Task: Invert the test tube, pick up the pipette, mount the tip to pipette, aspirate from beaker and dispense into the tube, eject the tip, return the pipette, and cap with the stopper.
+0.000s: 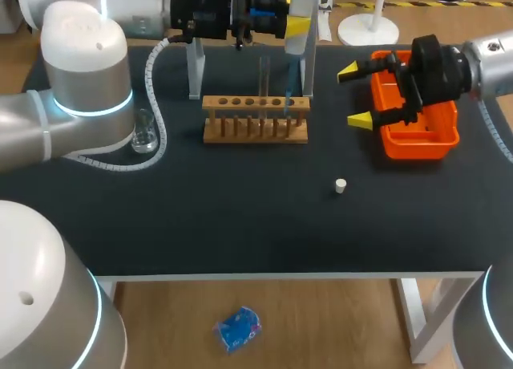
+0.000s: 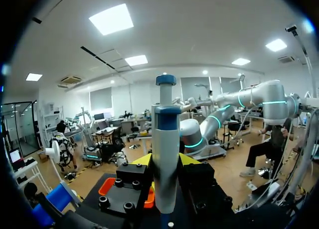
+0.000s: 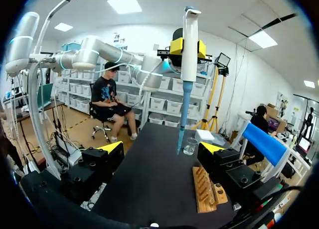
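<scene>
My left gripper (image 1: 268, 16) hangs at the back of the table, shut on the blue and white pipette (image 2: 165, 154). In the right wrist view the pipette (image 3: 189, 45) stands upright, with its thin tip (image 3: 180, 139) pointing down above the table. A wooden rack (image 1: 255, 119) holds an upright clear test tube (image 1: 264, 79). The pipette tip (image 1: 287, 99) ends well above the table, in front of the rack. The small glass beaker (image 1: 145, 133) stands left of the rack. The white stopper (image 1: 341, 186) lies in front. My right gripper (image 1: 357, 96) is open, beside the orange tray.
The orange tray (image 1: 418, 132) sits at the right of the table, partly under my right arm. White stand posts (image 1: 195, 68) rise behind the rack. The rack (image 3: 204, 189) and beaker (image 3: 190, 146) lie ahead of my right gripper (image 3: 162, 148).
</scene>
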You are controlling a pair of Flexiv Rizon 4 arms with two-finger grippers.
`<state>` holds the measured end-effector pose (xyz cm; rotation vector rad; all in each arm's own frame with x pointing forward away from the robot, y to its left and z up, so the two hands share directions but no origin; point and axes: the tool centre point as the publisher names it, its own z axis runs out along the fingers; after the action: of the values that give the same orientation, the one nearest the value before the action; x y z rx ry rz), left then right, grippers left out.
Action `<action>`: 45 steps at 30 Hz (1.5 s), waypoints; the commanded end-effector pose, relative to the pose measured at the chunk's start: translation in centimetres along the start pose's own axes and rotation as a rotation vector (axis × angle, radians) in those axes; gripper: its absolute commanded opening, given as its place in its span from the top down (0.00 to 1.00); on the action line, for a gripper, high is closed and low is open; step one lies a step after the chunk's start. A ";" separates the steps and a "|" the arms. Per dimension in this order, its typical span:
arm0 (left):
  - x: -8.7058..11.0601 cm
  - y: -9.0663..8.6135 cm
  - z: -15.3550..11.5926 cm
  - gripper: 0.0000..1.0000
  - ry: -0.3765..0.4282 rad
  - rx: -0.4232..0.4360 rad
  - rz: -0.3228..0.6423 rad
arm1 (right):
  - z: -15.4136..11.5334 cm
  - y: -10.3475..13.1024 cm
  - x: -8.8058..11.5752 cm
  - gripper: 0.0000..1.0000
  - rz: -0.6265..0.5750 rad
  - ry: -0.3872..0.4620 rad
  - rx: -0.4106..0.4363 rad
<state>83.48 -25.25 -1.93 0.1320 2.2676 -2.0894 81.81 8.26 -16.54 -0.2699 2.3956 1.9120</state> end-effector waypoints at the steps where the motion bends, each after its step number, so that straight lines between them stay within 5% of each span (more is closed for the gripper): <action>1: -0.1 0.0 0.0 1.00 0.002 0.000 0.000 | 0.0 -0.1 0.0 0.00 0.000 0.002 -0.001; 18: 2.1 4.3 0.2 1.00 0.104 0.057 -0.045 | 1.5 -1.9 1.7 0.00 0.119 0.024 -0.203; 33: 3.0 6.9 0.7 1.00 0.060 0.039 -0.048 | 2.6 -0.6 1.1 0.00 0.125 0.009 -0.248; 45: 3.0 6.9 0.7 1.00 0.060 0.039 -0.048 | 2.6 -0.6 1.1 0.00 0.125 0.009 -0.248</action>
<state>81.22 -25.30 -9.17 0.1458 2.2889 -2.1818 80.67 10.57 -17.84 -0.1432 2.2280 2.2704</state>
